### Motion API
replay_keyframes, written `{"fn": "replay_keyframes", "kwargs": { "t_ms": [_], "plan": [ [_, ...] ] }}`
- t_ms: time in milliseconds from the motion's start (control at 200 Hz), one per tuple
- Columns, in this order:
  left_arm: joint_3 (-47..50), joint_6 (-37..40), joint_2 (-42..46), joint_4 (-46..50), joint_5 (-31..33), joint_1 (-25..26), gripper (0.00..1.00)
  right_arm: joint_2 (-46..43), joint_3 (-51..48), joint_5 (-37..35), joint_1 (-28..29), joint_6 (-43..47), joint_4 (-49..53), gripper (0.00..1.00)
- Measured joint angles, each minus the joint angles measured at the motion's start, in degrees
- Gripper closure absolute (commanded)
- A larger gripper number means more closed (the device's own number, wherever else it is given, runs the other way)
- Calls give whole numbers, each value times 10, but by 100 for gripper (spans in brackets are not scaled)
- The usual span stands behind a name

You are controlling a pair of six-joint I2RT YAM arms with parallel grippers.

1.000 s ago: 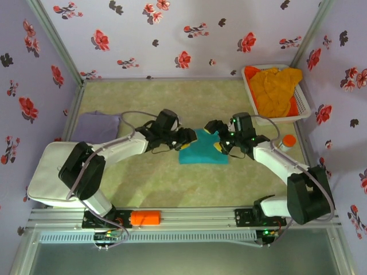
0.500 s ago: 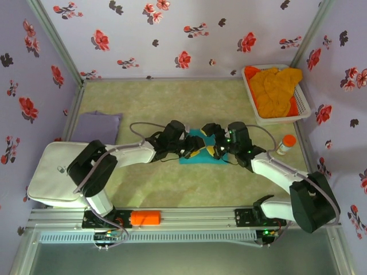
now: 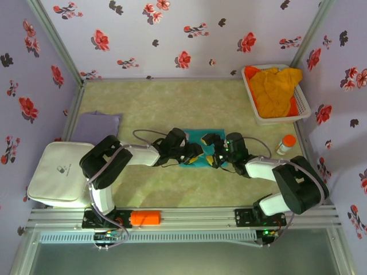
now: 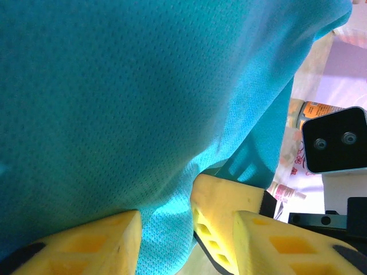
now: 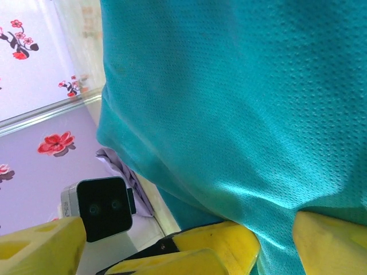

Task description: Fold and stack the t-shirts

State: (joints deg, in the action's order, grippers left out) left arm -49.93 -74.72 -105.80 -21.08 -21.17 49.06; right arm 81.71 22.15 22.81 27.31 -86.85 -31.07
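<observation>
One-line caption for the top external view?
Left gripper and right gripper meet at the teal t-shirt mid-table; lavender t-shirt at left, orange t-shirts in the basket far right.

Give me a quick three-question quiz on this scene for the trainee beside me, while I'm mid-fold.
1. True or false: the white slatted plastic basket holds orange-yellow cloth t-shirts.
2. What lies by the left edge of the table? A) the folded pale lavender cloth t-shirt B) a small orange-capped bottle C) the basket.
3. Which garment do the left gripper and right gripper both meet at?
Key: 1 true; 2 A; 3 the teal mesh-cloth t-shirt, mid-table.
</observation>
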Motion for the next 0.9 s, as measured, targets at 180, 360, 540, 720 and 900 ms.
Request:
{"fn": "replay_keyframes", "kwargs": {
  "t_ms": [180, 360, 540, 720, 900],
  "plan": [
    [21, 3, 9, -21, 2, -3, 54, -9, -23, 9, -12, -2, -32, 6],
    [30, 37, 22, 0, -9, -14, 54, -67, -26, 5, -28, 22, 56, 6],
    [22, 99, 43, 75, -16, -39, 54, -117, -25, 6, -79, 59, 146, 6],
    [-3, 147, 55, 160, -31, -52, 54, -128, -20, 10, -103, 86, 200, 7],
    [-42, 176, 83, 241, -54, -64, 52, -144, 34, 14, -110, 121, 268, 7]
  ]
}}
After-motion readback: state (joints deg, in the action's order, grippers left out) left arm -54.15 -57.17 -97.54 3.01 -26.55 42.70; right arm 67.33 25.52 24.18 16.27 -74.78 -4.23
